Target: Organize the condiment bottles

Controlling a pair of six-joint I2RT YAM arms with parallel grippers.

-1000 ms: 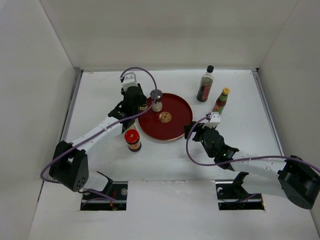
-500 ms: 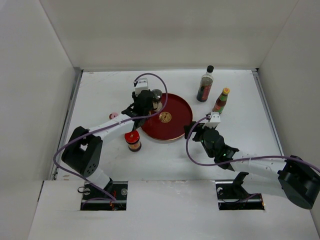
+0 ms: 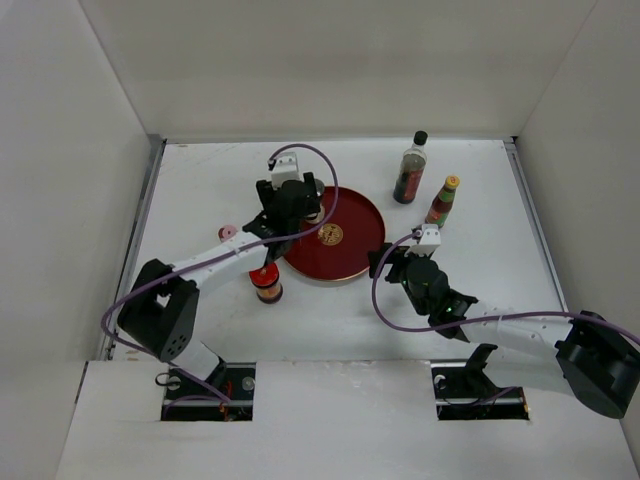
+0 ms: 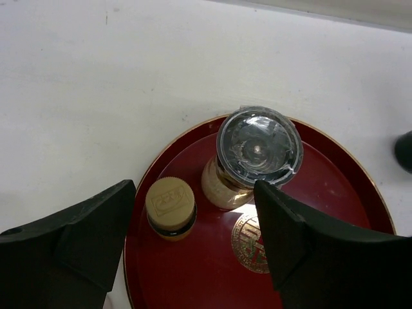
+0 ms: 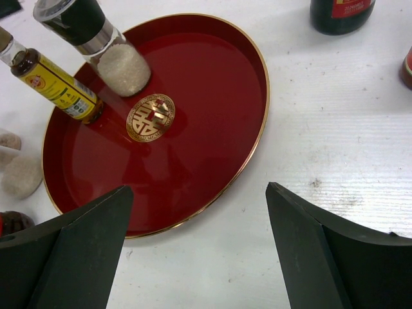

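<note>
Left claw (image 4: pixel 194 193) newly opened, silver-topped shaker (image 4: pixel 257 145) upright on tray (image 4: pixel 325 203)

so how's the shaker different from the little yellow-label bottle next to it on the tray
The shaker is wider and stands taller than the yellow-label bottle. The shaker has a broad, shiny dark top; the yellow-label bottle has a small tan cap. The shaker's clear glass shows pale grains, while the yellow-label bottle is wrapped in a printed yellow label. Both stand upright, side by side on the red tray.
</note>
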